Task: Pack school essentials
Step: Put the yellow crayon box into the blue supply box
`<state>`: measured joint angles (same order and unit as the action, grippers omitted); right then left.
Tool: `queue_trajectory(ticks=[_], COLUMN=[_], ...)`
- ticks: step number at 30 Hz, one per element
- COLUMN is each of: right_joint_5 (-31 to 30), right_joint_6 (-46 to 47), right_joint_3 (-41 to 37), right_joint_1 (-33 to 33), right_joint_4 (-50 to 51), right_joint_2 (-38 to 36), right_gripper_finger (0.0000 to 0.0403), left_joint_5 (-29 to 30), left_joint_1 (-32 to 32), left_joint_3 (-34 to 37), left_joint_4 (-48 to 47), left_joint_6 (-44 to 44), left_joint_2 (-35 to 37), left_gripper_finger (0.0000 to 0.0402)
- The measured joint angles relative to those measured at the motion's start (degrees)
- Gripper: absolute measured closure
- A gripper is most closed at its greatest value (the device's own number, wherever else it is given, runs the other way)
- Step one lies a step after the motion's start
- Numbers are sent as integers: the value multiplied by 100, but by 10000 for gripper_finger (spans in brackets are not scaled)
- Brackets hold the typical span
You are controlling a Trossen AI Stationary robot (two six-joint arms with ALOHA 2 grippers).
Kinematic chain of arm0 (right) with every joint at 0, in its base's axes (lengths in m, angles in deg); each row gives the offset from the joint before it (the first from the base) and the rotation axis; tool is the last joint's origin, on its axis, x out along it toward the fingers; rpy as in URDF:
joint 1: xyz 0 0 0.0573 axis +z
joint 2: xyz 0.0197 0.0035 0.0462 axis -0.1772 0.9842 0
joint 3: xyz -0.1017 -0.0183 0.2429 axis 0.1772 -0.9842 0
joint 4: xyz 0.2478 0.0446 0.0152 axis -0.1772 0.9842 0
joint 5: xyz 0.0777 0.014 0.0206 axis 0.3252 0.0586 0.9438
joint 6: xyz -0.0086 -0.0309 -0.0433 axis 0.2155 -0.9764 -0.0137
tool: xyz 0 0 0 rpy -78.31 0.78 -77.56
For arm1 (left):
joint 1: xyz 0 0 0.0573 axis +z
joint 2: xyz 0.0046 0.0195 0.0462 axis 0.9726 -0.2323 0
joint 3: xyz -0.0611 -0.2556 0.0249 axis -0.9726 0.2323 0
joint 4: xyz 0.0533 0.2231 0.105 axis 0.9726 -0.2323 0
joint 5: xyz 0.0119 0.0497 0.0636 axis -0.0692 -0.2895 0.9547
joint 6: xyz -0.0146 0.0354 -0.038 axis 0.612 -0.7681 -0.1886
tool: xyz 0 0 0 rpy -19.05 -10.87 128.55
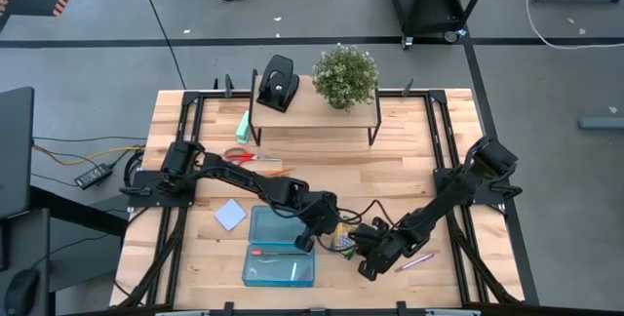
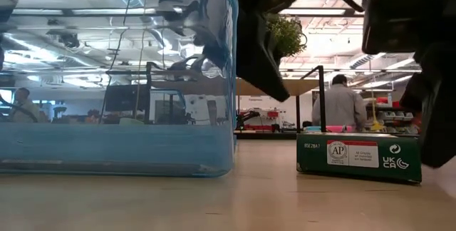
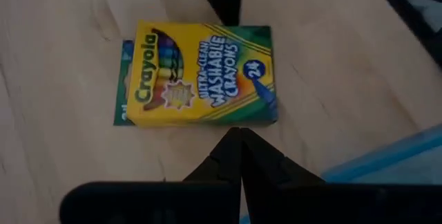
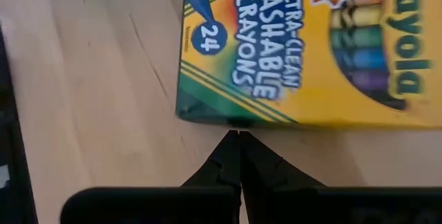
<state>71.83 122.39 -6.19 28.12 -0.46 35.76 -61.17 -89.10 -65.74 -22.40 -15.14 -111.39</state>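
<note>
Crayon box (image 3: 197, 75) lay flat on the table (image 1: 409, 175), lower centre of the high view, just right of the clear blue bin (image 1: 281, 250). My left gripper (image 1: 306, 241) hovered at the bin's right edge, fingers pressed together, holding nothing. My right gripper (image 4: 238, 135) sat with its tips at the crayon box's edge, also pressed together and empty. Pale blue note pad (image 1: 230, 215) lay left of the bin; pink-purple pen (image 1: 413, 260) at lower right.

Partly unseen from my position: crayon box (image 4: 304, 51) cut off at my right wrist picture's edges, blue container (image 2: 117, 74) cropped in the low view, distant person (image 2: 340, 106) blurred.
</note>
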Motion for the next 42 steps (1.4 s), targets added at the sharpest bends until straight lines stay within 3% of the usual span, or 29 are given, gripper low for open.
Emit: queue_trajectory(ticks=[16, 31, 42], right_joint_5=[46, -209, -175], right_joint_6=[506, 392, 372], right_joint_3=[244, 231, 224], right_joint_1=[13, -155, -158], right_joint_4=[792, 796, 650], right_joint_2=[28, 65, 67], right_gripper_finger=[396, 396, 396], left_joint_5=[194, -100, 14], left_joint_1=[98, 72, 110], left_joint_3=[17, 16, 12], left_joint_4=[-89, 267, 401], left_joint_6=[15, -54, -200], left_joint_2=[-242, -487, -524], left_gripper_finger=[392, 389, 383])
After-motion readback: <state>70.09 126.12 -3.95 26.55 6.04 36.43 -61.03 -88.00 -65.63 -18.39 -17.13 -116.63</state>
